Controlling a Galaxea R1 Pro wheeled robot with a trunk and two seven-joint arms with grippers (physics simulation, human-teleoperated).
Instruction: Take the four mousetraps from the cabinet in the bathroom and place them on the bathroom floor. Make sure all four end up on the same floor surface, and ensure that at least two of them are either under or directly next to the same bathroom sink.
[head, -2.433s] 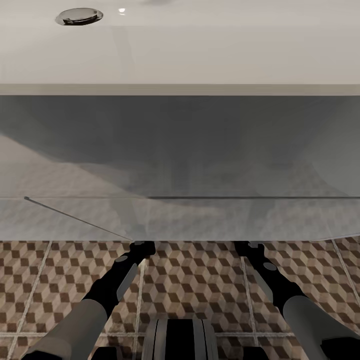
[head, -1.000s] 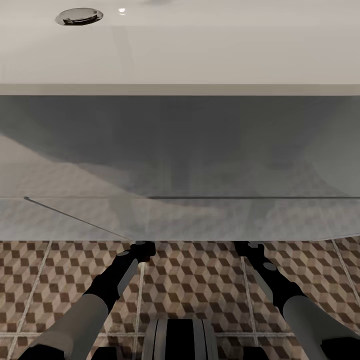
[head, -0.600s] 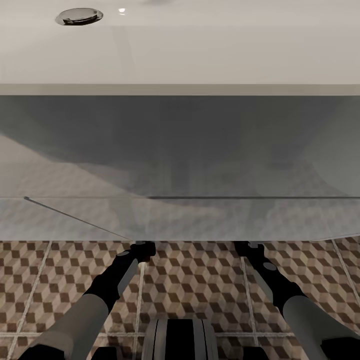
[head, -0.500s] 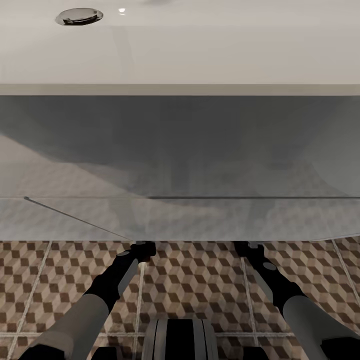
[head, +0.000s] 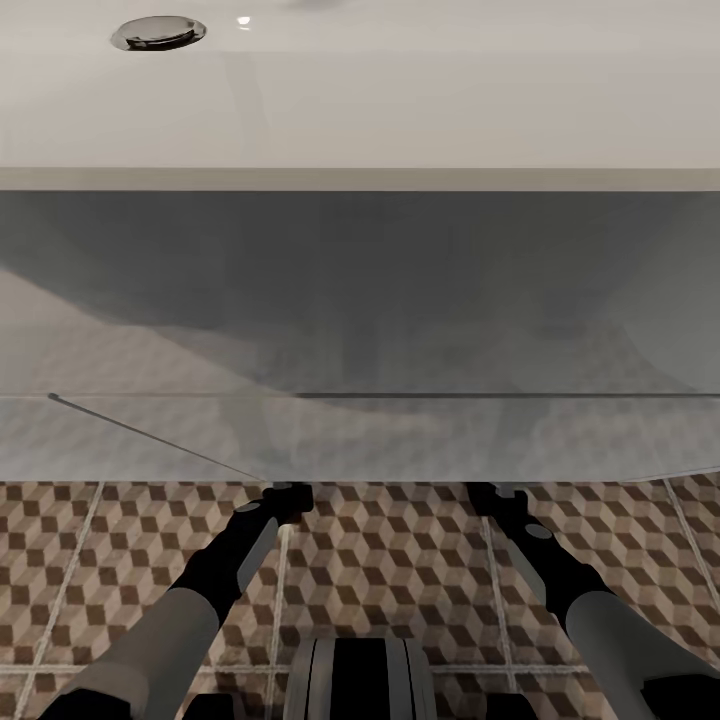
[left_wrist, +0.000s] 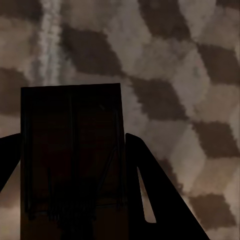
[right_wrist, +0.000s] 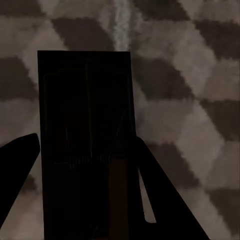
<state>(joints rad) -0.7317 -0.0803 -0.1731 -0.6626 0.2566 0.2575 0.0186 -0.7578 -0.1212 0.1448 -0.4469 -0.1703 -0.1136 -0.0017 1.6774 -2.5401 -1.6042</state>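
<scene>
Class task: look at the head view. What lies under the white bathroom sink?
Under the sink, cube-patterned floor tiles show. Both arms reach beneath; each wrist view shows a mousetrap over tiles. The vanity front hides both hands.

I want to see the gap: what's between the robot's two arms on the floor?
In the head view, only bare patterned floor lies between the left arm and right arm.

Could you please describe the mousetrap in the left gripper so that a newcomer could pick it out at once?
Start from the wide white sink; both arms reach beneath it over the cube-patterned floor. In the left wrist view, the mousetrap is a dark flat rectangular board between the left gripper fingers, with thin wire parts, unlike the pale tiles.
</scene>
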